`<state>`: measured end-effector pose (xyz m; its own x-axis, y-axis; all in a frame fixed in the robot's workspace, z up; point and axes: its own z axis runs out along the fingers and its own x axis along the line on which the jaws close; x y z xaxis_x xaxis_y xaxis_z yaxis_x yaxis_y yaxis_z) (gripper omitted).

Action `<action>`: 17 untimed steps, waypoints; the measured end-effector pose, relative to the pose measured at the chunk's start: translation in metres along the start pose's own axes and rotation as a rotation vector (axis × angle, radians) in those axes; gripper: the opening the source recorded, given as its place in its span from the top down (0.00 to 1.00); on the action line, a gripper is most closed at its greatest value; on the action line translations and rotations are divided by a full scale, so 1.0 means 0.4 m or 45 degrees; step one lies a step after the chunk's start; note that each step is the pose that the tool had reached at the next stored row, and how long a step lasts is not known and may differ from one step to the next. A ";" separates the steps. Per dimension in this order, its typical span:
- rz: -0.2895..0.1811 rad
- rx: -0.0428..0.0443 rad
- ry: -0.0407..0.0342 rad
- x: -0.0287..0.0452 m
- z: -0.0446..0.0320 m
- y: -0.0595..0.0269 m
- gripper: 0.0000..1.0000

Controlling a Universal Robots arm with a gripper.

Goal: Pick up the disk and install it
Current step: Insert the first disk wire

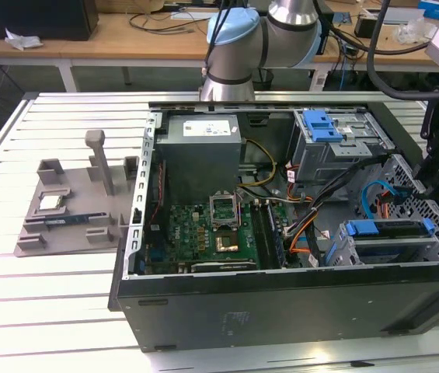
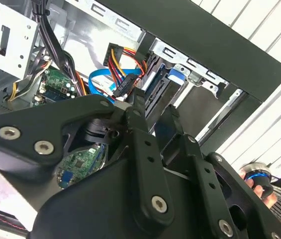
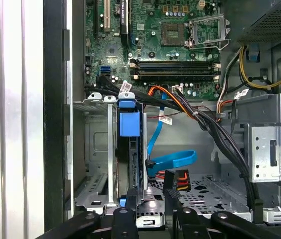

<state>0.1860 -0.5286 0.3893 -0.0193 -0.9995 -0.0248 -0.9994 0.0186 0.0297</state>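
Disk [image 1: 386,230]: stands on edge in metal drive cage [image 3: 98,164], at exterior view's right end of open PC case [image 1: 281,303]; blue carrier tab [image 3: 129,123] shows at one end. Claw [image 3: 147,199]: fingers spread, above case's end rim, nothing pinched; contact can't be told. Misc.: blue data cable [image 3: 172,160] lies just beside cage; case sits on slatted counter [image 1: 48,295].

A robotics lab: an open PC case [image 1: 281,303] on a slatted metal table [image 1: 48,311], with cable-strewn wooden benches [image 1: 126,37] behind.
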 end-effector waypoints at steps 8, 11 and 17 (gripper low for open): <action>0.000 0.000 0.0058 -0.023 0.021 0.000 0.64; 0.000 0.000 0.0065 -0.045 0.041 0.000 0.64; 0.000 -0.001 0.0077 -0.056 0.071 -0.001 0.64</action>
<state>0.1860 -0.5054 0.3613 -0.0194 -0.9996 -0.0188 -0.9994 0.0188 0.0307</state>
